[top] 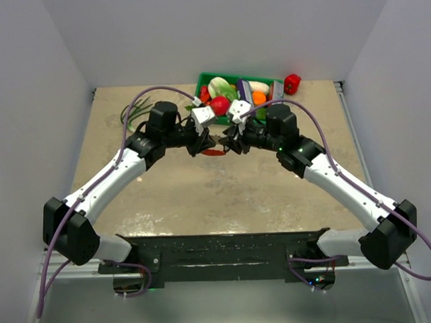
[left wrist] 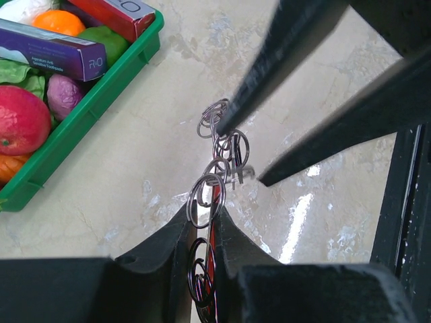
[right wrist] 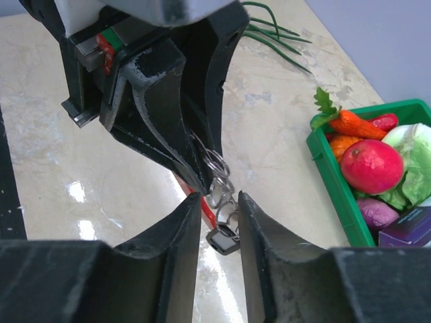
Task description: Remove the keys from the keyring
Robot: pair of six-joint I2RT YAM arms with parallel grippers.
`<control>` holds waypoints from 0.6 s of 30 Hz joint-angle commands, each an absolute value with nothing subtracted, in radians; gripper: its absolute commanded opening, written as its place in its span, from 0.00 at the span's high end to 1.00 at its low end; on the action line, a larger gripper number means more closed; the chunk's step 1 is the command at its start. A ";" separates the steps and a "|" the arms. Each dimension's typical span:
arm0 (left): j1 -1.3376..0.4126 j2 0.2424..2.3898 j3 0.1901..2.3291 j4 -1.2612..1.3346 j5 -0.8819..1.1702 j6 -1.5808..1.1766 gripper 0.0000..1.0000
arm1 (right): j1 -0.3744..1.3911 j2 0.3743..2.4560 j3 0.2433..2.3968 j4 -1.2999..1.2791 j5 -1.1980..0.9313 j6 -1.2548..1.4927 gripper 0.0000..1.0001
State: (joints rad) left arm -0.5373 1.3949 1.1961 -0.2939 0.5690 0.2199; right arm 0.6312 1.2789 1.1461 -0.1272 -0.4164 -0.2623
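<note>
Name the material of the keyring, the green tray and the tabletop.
Keyring: thin silvery wire loops with bright glints, likely polished steel.
Green tray: one even colour and a smooth moulded rim with a slight sheen, so probably plastic.
Tabletop: beige with marble-like veins and glossy light reflections. It could be polished stone or a printed laminate; the look doesn't settle which.

"RiO" on purple box

green tray | red pepper just beside it | green stalks
</note>
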 commanded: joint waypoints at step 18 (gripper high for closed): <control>-0.431 1.348 1.247 -0.216 0.985 0.147 1.00 | 0.485 1.177 1.204 -0.322 -0.812 -0.448 0.75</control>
State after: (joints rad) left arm -0.4488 1.3838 1.2007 -0.2901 0.8455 0.1921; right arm 0.4843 1.1782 1.1854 -0.2886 -0.7544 -0.4160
